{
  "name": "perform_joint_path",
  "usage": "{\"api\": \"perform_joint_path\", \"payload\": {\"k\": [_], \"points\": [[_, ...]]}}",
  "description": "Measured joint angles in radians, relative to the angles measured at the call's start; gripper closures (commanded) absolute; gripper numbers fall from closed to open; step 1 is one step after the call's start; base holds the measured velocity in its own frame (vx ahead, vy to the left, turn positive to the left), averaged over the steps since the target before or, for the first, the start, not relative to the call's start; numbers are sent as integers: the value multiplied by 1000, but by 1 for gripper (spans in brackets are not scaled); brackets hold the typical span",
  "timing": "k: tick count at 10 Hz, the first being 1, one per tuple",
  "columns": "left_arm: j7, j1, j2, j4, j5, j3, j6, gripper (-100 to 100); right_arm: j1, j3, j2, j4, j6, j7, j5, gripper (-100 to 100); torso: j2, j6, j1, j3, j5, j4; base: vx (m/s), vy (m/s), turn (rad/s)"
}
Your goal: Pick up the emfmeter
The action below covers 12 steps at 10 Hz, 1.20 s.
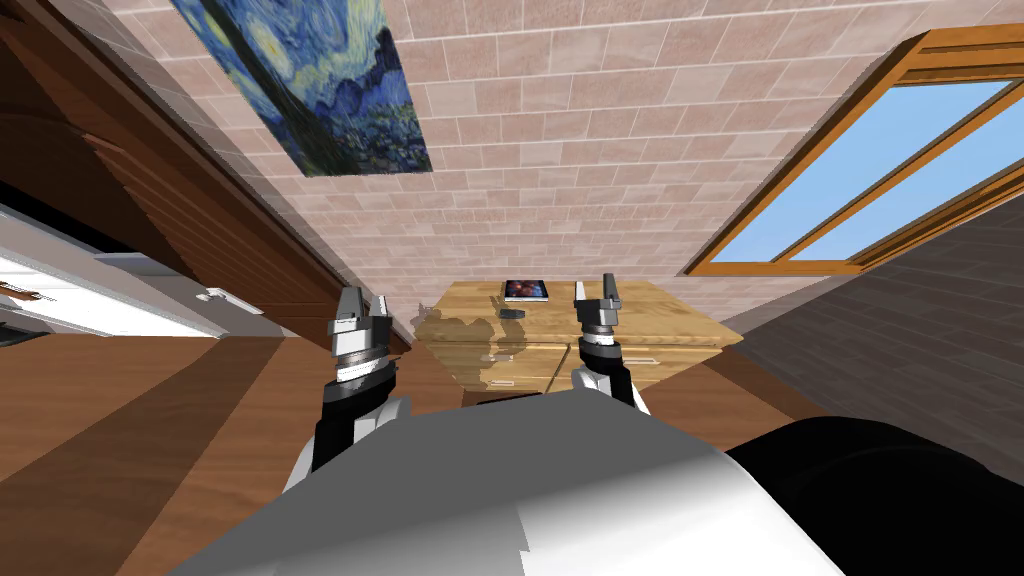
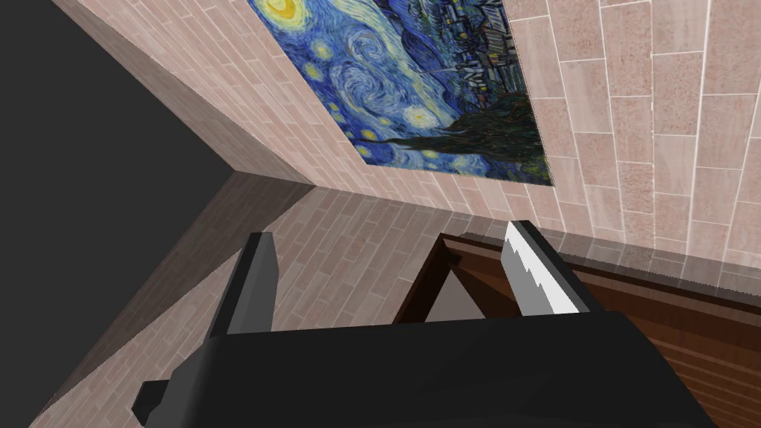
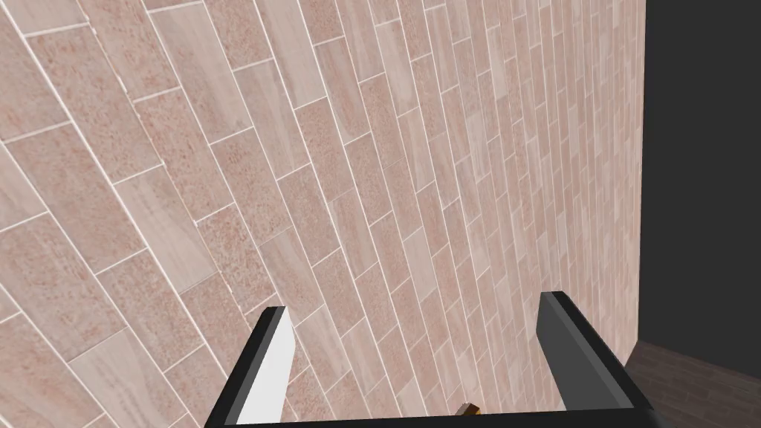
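Emfmeter [image 1: 512, 313] is not yet between any fingers. Those of the left gripper [image 1: 364, 300] and the right gripper [image 1: 594, 287] stand spread and empty, aimed up at the pink tiled wall. Past them, in the middle of the head view, a wooden bench [image 1: 660, 322] carries the small dark meter, with a dark-covered book [image 1: 525, 290] just beside it on the wall side. In the frame the right gripper stands closer to the meter, so I'd reach with that arm. To my eye the wrist must first tip down until the fingers face the bench top. Then it should descend over the meter, straddle its narrow sides clear of the book, and close only once low.
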Motion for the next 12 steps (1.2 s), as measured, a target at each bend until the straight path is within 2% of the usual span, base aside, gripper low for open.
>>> {"api": "perform_joint_path", "payload": {"k": [2, 5, 12], "points": [[0, 0, 0, 0, 0, 0, 0, 0, -10, 2, -55, 0, -7, 2, -19, -100, 11, 0, 0, 6, 0, 2, -199, -2, 18], [0, 0, 0, 0, 0, 0, 0, 0, -24, 15, -143, 15, -28, 8, -48, -100, 13, 0, -1, 8, 0, 3, -186, -6, 60], [0, 0, 0, 0, 0, 0, 0, 0, -50, 43, -332, 85, -69, 20, -82, -100, 6, 0, 2, 4, 0, 2, -99, 21, 73]]}}
